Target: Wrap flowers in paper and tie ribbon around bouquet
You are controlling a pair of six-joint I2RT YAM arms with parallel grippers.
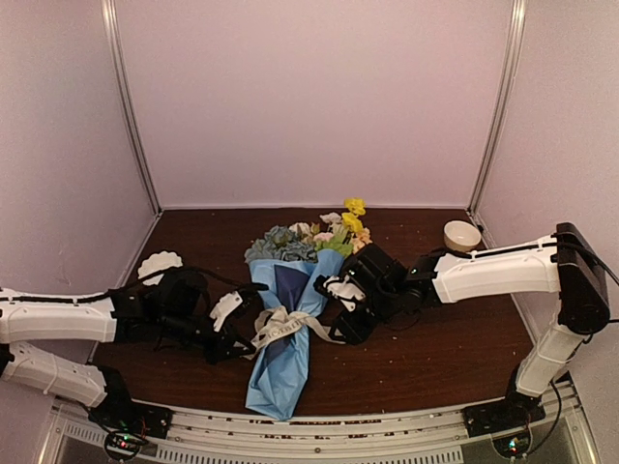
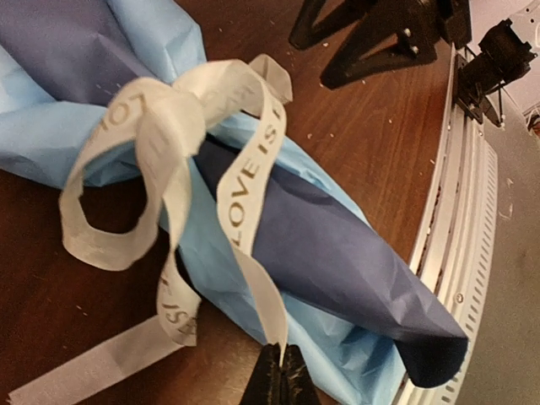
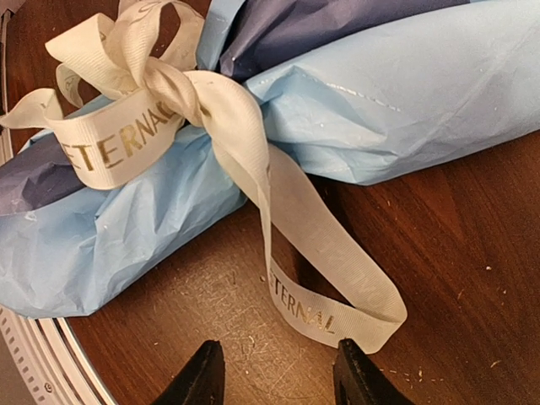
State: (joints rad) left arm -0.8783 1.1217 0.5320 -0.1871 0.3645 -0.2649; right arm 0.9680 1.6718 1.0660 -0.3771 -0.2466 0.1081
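The bouquet [image 1: 280, 377] lies on the counter [image 1: 435, 348] between both arms, flowers [image 1: 290, 244] toward the rear wall, with the ribbon [image 1: 280, 324] knotted around the paper [image 2: 337, 245] cone. The left tool [image 2: 274, 375] is pinched tight on one ribbon strand. The right tool [image 3: 274, 380] stands with jaws apart and empty, just beside a loose ribbon loop. A scalloped white dish [image 1: 160, 263] at left rear and a cream bowl [image 1: 461, 235] at right rear sit well apart from the bouquet.

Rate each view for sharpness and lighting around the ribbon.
Top external: even light, no glare; ribbon small, print unreadable. Left wrist: ribbon print sharp mid-frame; left gripper, pinching a strand, dark and soft at the bottom edge. Right wrist: crisp print, soft shadow under the bouquet.
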